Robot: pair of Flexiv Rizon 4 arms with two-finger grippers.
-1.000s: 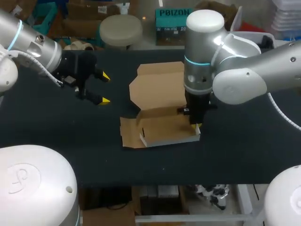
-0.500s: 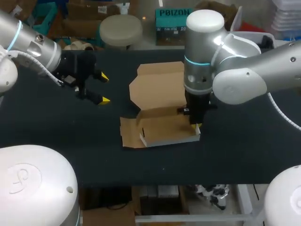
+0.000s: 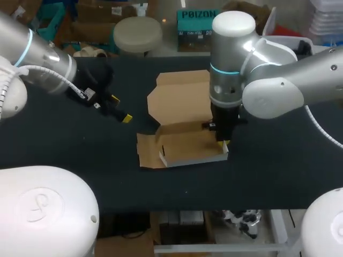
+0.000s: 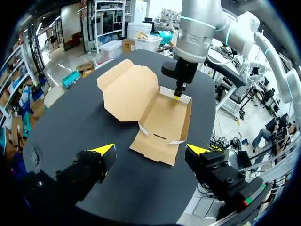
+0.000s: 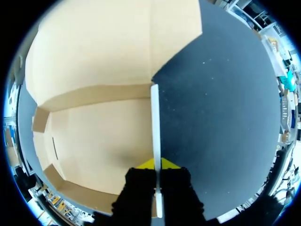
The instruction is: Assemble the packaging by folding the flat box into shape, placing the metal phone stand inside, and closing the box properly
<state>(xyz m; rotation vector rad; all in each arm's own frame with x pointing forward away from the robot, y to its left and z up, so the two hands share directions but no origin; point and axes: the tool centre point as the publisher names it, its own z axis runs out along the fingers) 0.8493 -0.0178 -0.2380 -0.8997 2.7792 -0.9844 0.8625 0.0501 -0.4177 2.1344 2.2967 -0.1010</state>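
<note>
A brown cardboard box (image 3: 182, 144) lies partly folded in the middle of the black table, its lid (image 3: 177, 93) spread flat behind the shallow tray. My right gripper (image 3: 224, 143) points straight down and is shut on the tray's upright right side wall (image 5: 154, 117), one yellow tip on each face. My left gripper (image 3: 120, 110) hovers to the left of the box. It is open, with nothing between its fingers (image 4: 104, 149). From the left wrist view the box (image 4: 162, 120) lies ahead of the open jaws, with the right gripper (image 4: 178, 94) at its far wall. No metal phone stand shows in any view.
Bare black tabletop (image 3: 80, 150) surrounds the box on all sides. The tray's left flap (image 3: 146, 152) lies flat on the table, towards my left gripper. The table's front edge runs a little in front of the tray.
My left arm has swung its gripper right and down, towards the box, and turned its wrist. The right arm and the box have not moved.
</note>
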